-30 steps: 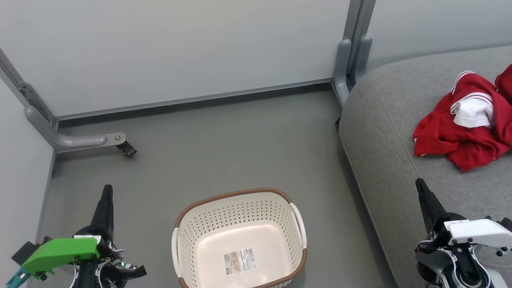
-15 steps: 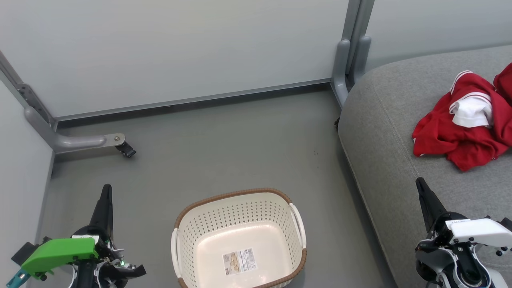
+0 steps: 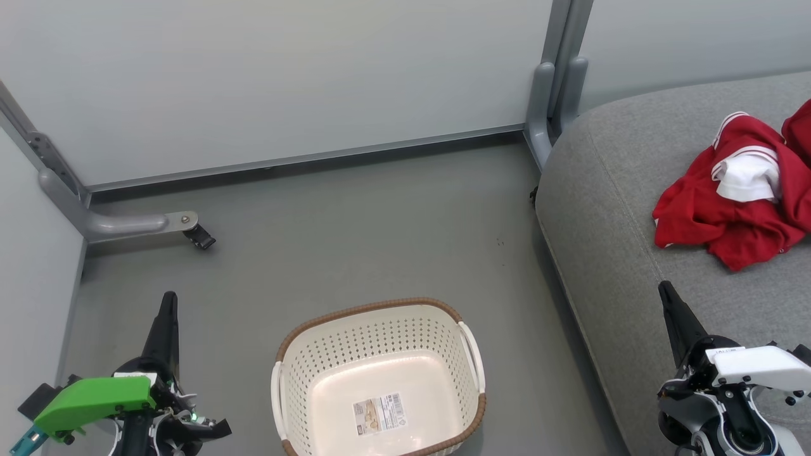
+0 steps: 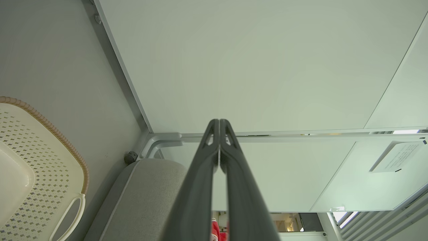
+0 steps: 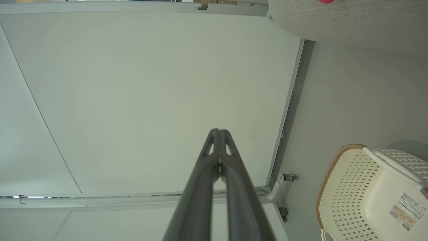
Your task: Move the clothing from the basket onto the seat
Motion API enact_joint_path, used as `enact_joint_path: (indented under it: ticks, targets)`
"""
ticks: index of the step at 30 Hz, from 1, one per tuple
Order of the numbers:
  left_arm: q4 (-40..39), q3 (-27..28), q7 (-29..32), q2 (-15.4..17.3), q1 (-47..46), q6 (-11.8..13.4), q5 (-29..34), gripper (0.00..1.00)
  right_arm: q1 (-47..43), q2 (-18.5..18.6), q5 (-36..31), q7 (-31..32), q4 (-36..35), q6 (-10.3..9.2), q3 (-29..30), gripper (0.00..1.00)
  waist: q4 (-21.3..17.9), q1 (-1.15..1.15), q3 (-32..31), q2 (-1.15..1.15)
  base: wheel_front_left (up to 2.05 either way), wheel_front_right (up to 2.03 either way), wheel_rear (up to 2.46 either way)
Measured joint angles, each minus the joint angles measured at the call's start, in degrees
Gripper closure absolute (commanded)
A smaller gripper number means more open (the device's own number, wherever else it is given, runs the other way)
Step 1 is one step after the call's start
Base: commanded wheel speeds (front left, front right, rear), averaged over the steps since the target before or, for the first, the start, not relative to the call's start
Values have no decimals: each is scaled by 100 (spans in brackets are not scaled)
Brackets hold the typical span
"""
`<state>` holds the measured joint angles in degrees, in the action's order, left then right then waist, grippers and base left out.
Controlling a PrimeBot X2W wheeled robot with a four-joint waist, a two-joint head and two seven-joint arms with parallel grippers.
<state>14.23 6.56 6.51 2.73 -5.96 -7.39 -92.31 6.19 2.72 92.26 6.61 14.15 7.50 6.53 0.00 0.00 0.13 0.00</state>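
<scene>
change: nothing moves, all sits as a second ago | clothes (image 3: 728,221): red heap on the seat (image 3: 608,209) | basket (image 3: 370,306): empty, on the floor (image 3: 355,221) | left gripper (image 3: 168,303): closed, holds nothing | right gripper (image 3: 666,294): closed, holds nothing | task: looks done | sticker (image 3: 379,413) in basket: writing too small to read

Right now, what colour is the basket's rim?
The basket's rim is brown, woven-look; head view shows it best.

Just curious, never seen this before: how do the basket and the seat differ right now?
The basket is cream perforated plastic; the seat is grey fabric. The basket is empty but for a label; the seat holds the red clothing. The seat is far bigger than the basket. Both have rounded corners.
</scene>
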Motion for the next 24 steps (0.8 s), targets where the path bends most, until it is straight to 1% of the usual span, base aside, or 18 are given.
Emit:
enact_joint_path:
  ticks: [24]
  targets:
    - [0, 0, 0, 0, 0, 0, 0, 100, 1, 0, 1, 0, 0, 0, 1, 100, 0, 0, 0, 0, 0, 0, 0]
